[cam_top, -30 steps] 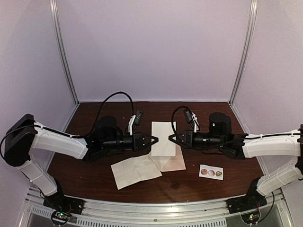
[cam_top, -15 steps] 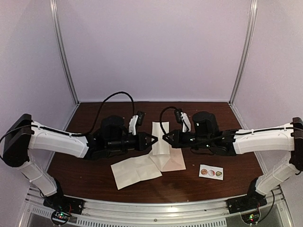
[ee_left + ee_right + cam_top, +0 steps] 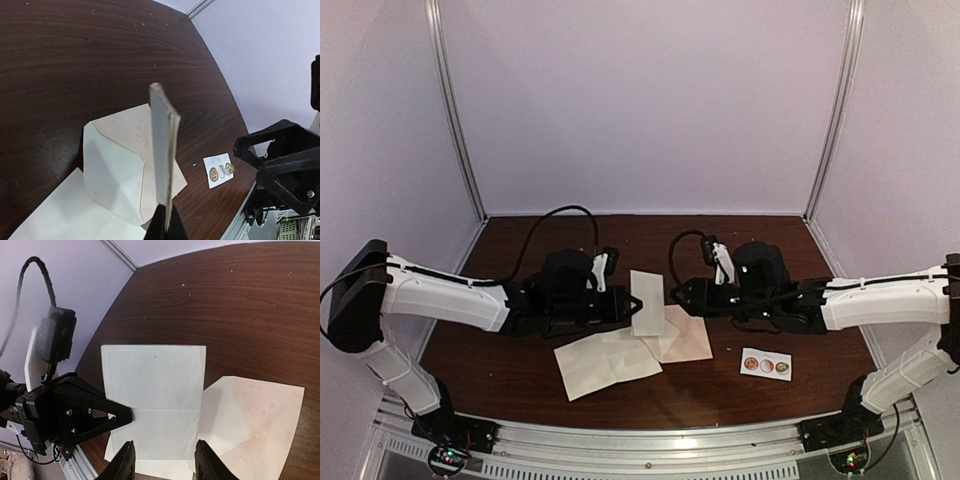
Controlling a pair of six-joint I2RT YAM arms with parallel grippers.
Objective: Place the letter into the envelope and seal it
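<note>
1. The envelope (image 3: 688, 342) lies flat on the dark wood table (image 3: 510, 245), centre-front. It's pale tan w/ its diagonal folds facing up, and nothing grips it
2. The letter (image 3: 648, 302), a white sheet w/ one crease across the middle, is held up off the table. From the top cam it overlaps the envelope's left part
3. The left gripper (image 3: 637, 302) is clamped on the letter's left edge, fingers closed tight on the paper. In the left wrist cam the sheet shows edge-on, rising straight out of the fingertips
4. The right gripper (image 3: 673, 294) sits at the letter's right edge, fingers (image 3: 126, 460) spread apart and pinching nothing. In the right wrist cam the sheet lies just ahead of them
5. A second creased whitish sheet (image 3: 607, 362) lies flat to the left of the envelope, its right corner meeting it
6. A small white strip (image 3: 766, 365) w/ 3 round stickers lies right of the envelope, apart from it, toward the table's front-right
</note>
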